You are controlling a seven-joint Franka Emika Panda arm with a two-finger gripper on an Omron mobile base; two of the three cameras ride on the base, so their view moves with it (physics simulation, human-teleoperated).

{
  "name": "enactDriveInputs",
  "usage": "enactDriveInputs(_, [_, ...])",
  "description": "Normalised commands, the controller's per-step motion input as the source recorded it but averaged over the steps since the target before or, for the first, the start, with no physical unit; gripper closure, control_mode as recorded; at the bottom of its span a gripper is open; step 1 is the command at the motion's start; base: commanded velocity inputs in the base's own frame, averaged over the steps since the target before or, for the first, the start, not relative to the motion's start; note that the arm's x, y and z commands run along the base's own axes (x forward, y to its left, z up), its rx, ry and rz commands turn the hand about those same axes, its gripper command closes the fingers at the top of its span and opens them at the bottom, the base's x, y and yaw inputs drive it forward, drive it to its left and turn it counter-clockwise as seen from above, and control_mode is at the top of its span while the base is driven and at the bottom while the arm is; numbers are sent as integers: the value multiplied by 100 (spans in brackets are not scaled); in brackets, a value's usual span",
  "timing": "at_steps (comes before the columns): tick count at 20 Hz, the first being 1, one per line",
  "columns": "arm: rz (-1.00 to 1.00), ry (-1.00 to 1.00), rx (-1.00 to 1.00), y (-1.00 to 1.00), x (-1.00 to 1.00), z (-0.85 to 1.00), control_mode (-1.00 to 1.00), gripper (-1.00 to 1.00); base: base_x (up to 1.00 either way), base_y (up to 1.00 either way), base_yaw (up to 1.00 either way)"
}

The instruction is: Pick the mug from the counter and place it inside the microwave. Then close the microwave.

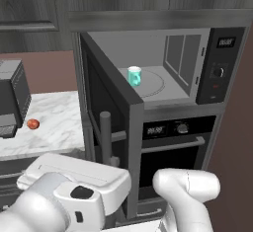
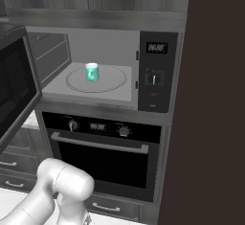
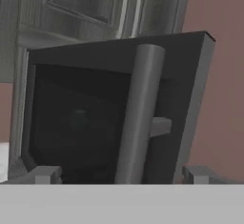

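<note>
With the small teal mug (image 1: 134, 76) upright on the dark built-in microwave's (image 2: 153, 71) turntable, the wide-open, empty claw (image 3: 121, 174) faces the door's grey bar handle (image 3: 138, 118), and a glancing push could slide off, leaving the door ajar.

Even, flat rendered light, no glare. My views are soft and low-resolution. Microwave (image 2: 95, 61) interior reads bright grey; cabinets along the top stay dim.
</note>
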Motion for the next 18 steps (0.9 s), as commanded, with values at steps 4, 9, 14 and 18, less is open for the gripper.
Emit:
enactDriveInputs(4, [-5, 2, 0, 20, 36, -23, -100, -100, 0, 0, 0])
enactDriveInputs(9, [-8, 0, 0, 28, 10, -21, -100, -100, 0, 0, 0])
enactDriveInputs(14, [-16, 0, 0, 14, 0, -7, -100, -100, 0, 0, 0])
enactDriveInputs(18, [-19, 0, 0, 2, 4, 0, -100, -100, 0, 0, 0])
